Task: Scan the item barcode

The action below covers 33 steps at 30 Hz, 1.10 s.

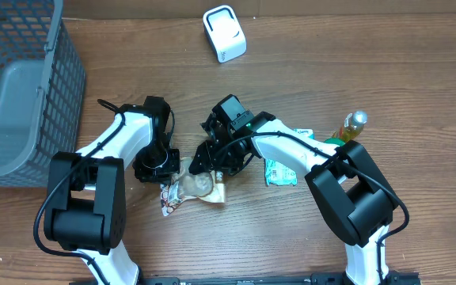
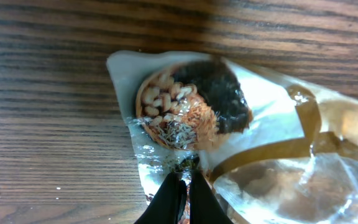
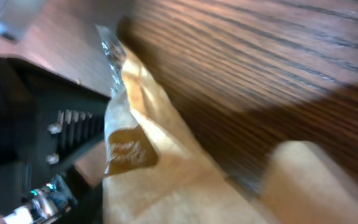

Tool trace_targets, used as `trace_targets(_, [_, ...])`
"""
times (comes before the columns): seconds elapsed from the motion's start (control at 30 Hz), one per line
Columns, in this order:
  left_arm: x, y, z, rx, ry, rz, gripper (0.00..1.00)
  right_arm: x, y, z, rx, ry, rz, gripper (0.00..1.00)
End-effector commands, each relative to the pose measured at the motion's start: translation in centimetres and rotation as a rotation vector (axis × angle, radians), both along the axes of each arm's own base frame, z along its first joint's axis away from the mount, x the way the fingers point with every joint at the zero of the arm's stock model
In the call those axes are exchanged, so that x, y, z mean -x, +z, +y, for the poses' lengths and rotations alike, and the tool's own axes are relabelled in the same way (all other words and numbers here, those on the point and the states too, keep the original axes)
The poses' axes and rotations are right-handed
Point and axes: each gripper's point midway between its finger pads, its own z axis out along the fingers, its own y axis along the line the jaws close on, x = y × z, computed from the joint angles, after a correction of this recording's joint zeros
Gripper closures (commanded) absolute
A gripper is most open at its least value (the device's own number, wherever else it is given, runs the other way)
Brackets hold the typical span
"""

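Left end effector (image 2: 180,198) pinched on snack packet (image 2: 229,124) edge, right end effector (image 1: 204,161) against packet, its grip unclear

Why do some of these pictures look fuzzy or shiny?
Left wrist: mostly sharp, with glare on the clear film of the snack packet. Right wrist: the packet sits too close, smeared and blurry. Overhead: crisp, evenly lit, soft shadows on the table.

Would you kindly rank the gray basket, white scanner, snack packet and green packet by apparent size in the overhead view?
1. gray basket, clearly largest.
2. snack packet, though partly covered.
3. white scanner and green packet look about alike; the green packet is partly hidden, so I leave them unranked.
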Motion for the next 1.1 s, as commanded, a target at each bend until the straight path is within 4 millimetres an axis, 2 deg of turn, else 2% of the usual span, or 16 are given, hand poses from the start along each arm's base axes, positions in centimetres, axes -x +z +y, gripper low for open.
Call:
trace_targets(0.0, [0.3, -0.4, 0.1, -0.011, 0.013, 0.009, 0.96, 0.7, 0.0, 0.3, -0.034, 0.029, 0.023, 0.75])
trace_targets(0.2, [0.3, -0.4, 0.1, -0.011, 0.014, 0.010, 0.96, 0.0, -0.9, -0.5, 0.033, 0.004, -0.012, 0.77])
trace_targets(0.37, [-0.2, 0.1, 0.0, -0.006, 0.015, -0.005, 0.96, 0.4, -1.3, -1.1, 0.068, 0.000, 0.009, 0.74])
trace_targets(0.4, [-0.5, 0.5, -0.1, -0.004, 0.015, -0.017, 0.96, 0.4, -1.3, -1.1, 0.067, 0.000, 0.008, 0.76])
trace_targets(0.47, [-1.1, 1.4, -0.1, -0.002, 0.015, -0.041, 0.96, 0.5, -1.3, -1.2, 0.069, 0.003, 0.008, 0.89])
trace_targets(0.53, [-2.0, 2.8, -0.2, 0.003, 0.017, -0.074, 0.96, 0.4, -1.2, -1.2, 0.059, 0.029, -0.012, 0.96])
trace_targets(0.7, [-4.6, 7.8, -0.2, 0.018, 0.034, -0.191, 0.96, 0.8, -0.1, -1.0, -0.048, 0.141, -0.044, 0.96])
trace_targets(0.83, [-6.8, 11.2, 1.7, -0.054, 0.103, -0.321, 0.95, 1.0, 1.4, -0.8, -0.177, 0.205, -0.044, 0.96])
trace_targets(0.93, [-7.7, 12.2, 3.1, -0.101, 0.146, -0.378, 0.70, 0.9, 2.8, -1.0, -0.282, 0.237, -0.037, 0.96])
trace_targets(1.0, [-7.8, 12.1, 3.8, -0.135, 0.150, -0.380, 0.35, 1.0, 4.1, -1.2, -0.375, 0.264, -0.031, 0.96])
trace_targets(1.03, [-7.8, 12.1, 4.2, -0.154, 0.150, -0.381, 0.27, 1.1, 4.6, -1.3, -0.409, 0.274, -0.028, 0.96])
trace_targets(1.07, [-7.7, 12.0, 4.6, -0.178, 0.150, -0.382, 0.06, 1.3, 5.1, -1.6, -0.446, 0.286, -0.026, 0.96])
